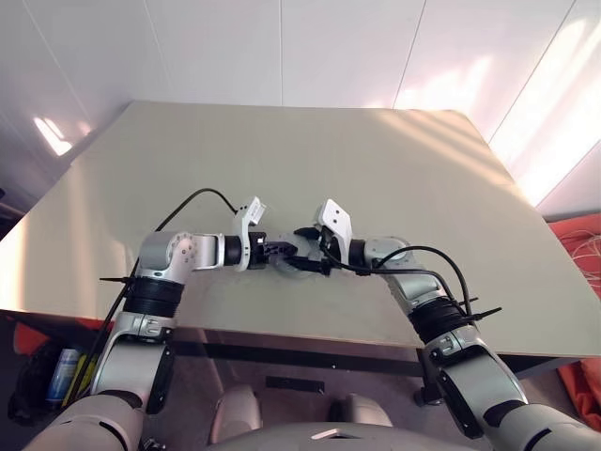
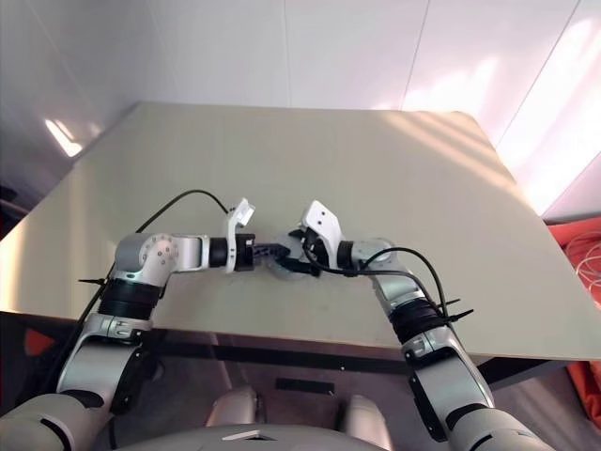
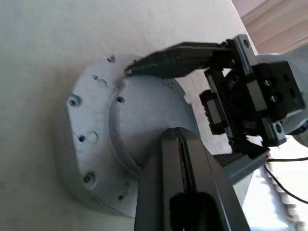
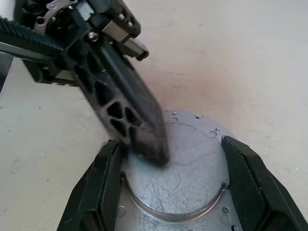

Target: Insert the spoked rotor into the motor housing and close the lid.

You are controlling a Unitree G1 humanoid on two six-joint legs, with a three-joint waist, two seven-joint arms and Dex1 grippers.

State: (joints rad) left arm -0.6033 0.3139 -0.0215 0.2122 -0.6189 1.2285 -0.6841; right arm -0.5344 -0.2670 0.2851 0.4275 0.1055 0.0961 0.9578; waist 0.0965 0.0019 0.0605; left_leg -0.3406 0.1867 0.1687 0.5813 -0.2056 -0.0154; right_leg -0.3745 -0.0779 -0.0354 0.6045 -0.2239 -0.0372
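The round grey metal motor housing [image 4: 178,168] lies flat on the beige bench [image 1: 282,169], seemingly closed. The right hand [image 4: 175,192] straddles its scratched raised disc; the clenched left hand [image 4: 144,144] presses on top.

Beige table [image 1: 282,169], closed grey motor housing [image 4: 192,192] on it.

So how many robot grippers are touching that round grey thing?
2. The left gripper, shut, presses its tips on top of the closed motor housing. The right gripper straddles the housing's raised centre, one finger each side.
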